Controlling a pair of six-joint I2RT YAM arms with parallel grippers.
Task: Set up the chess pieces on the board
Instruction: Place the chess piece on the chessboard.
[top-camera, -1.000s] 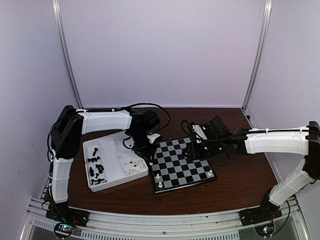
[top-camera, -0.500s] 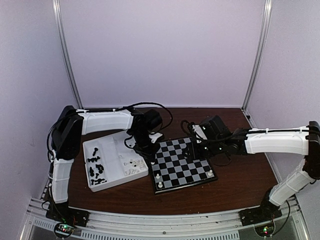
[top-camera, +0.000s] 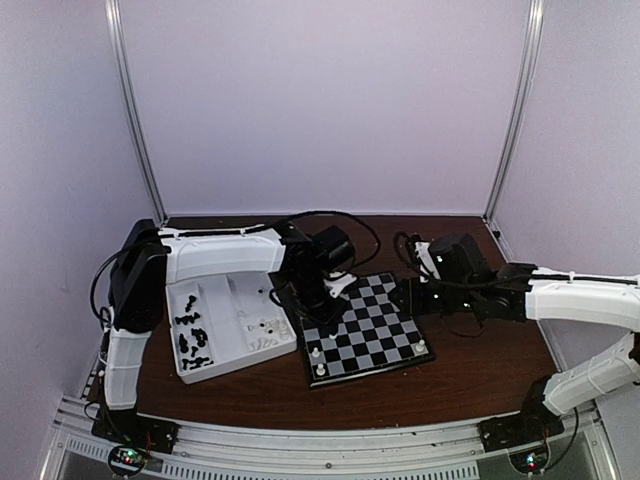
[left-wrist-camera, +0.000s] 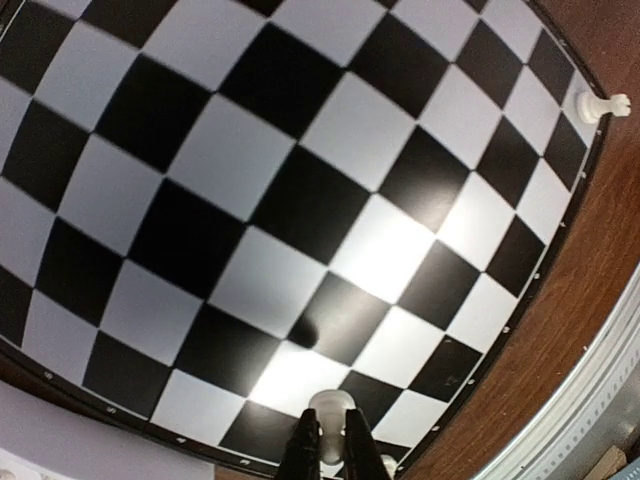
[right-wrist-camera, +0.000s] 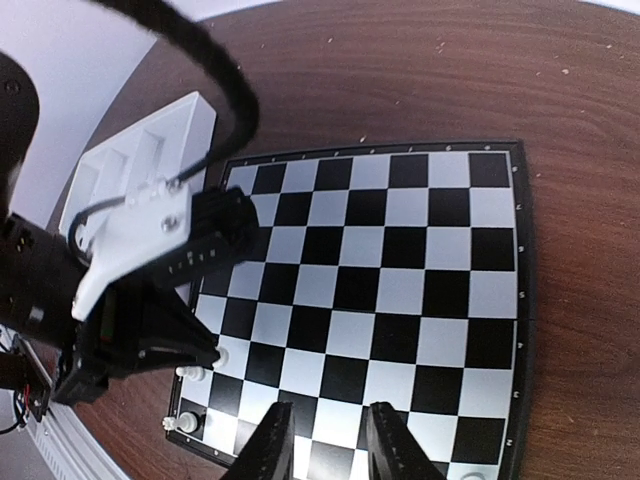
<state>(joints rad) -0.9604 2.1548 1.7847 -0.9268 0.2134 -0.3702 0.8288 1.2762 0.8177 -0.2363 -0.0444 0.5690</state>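
The board (top-camera: 375, 330) lies in the middle of the table. A white piece stands at each near corner (top-camera: 320, 370) (top-camera: 421, 346), with another white piece (top-camera: 316, 352) beside the left one. My left gripper (top-camera: 322, 318) hangs over the board's left edge. In the left wrist view the left gripper (left-wrist-camera: 332, 442) is shut on a cream-white piece (left-wrist-camera: 330, 405), held above the squares (left-wrist-camera: 300, 190). My right gripper (right-wrist-camera: 330, 445) stands open and empty over the board's right side (right-wrist-camera: 400, 270). The held piece (right-wrist-camera: 218, 352) shows there too, close to two standing white pieces (right-wrist-camera: 190, 373).
A white compartment tray (top-camera: 228, 290) sits left of the board, with several black pieces (top-camera: 192, 335) in one section and white pieces (top-camera: 262, 330) in another. Purple walls close in the back and sides. A metal rail (top-camera: 330, 440) runs along the near edge.
My left gripper has shut on a white piece and swung right from the tray to the board's left edge. The right arm has drawn back to the right.
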